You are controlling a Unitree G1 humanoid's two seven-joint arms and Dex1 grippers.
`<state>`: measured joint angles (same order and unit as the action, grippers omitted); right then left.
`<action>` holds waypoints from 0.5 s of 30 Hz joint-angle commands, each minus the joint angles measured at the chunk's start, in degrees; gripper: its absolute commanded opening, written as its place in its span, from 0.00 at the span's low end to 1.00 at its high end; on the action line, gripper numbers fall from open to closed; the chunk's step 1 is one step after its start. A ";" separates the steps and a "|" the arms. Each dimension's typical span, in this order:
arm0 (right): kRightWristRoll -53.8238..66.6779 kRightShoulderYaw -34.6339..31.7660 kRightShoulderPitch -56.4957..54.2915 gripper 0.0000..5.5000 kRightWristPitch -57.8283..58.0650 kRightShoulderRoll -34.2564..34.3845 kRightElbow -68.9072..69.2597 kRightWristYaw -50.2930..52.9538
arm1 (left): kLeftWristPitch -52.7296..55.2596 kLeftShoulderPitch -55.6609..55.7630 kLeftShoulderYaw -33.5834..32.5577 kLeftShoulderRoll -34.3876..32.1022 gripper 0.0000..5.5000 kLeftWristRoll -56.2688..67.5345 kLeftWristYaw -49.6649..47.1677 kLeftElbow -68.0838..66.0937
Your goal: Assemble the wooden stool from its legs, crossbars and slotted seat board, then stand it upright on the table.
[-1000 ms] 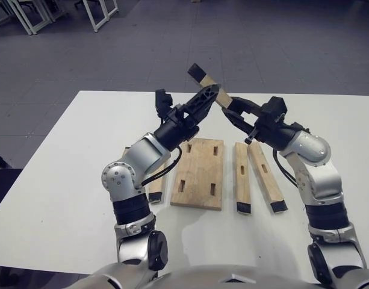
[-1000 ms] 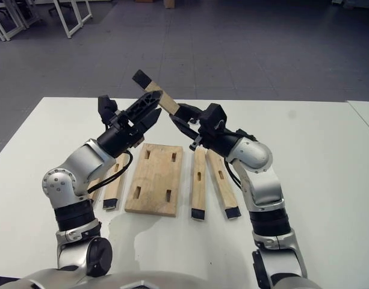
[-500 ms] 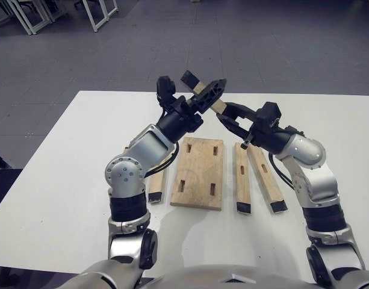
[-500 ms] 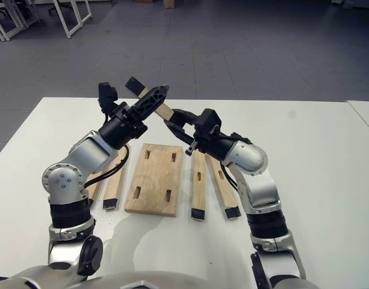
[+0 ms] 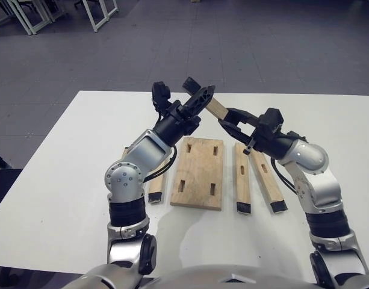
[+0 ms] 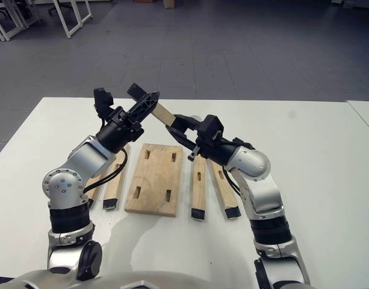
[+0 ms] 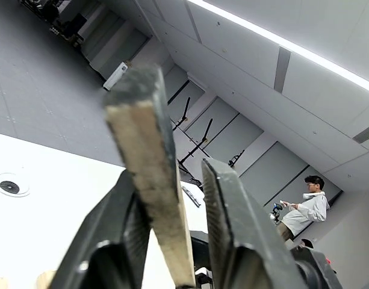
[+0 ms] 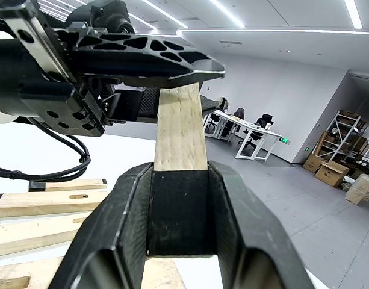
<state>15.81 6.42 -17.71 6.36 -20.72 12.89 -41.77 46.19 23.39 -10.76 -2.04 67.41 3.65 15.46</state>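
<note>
White tabletop [image 5: 64, 180] up close: the seat board [image 5: 199, 171] lies flat and unjoined with loose legs [image 5: 242, 177] on either side, so assembly has barely begun. Beyond it, the left gripper [image 5: 203, 96] and right gripper [image 5: 227, 118] both clamp one raised leg [image 5: 216, 108] in mid-air.

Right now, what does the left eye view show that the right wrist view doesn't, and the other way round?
Left eye view: the seat board with all four slots, flat on the table. Right wrist view: the black end of the wooden bar seated in the right gripper, office desks behind. Both: the bar held in the air, the left gripper clamping it too.
</note>
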 commanded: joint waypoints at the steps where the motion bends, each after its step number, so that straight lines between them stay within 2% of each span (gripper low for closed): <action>1: -0.97 0.01 1.15 0.23 0.24 -1.26 -0.11 0.01 | -1.42 0.55 -1.36 0.40 0.11 1.67 0.20 -0.57; 7: -2.25 1.28 2.14 0.23 -1.90 -1.38 0.73 -0.15 | -1.36 -0.02 -1.16 1.35 0.08 1.83 -1.38 -1.95; 8: -2.78 1.70 2.58 0.30 -2.57 -1.56 0.93 -0.26 | -1.54 0.06 -1.30 1.60 0.08 1.94 -1.67 -2.13; 13: -3.60 2.56 3.29 0.46 -3.86 -1.86 0.48 -0.32 | -1.07 -0.06 -2.34 2.12 0.08 4.44 -2.12 -2.31; 15: -3.23 1.28 2.33 0.53 -2.39 -1.55 0.05 1.32 | -0.41 -0.82 -1.99 -0.08 0.08 2.89 -1.39 -1.66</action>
<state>13.07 8.28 -14.70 2.68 -21.95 13.12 -41.34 45.76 23.13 -12.78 -0.22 71.24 1.92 13.62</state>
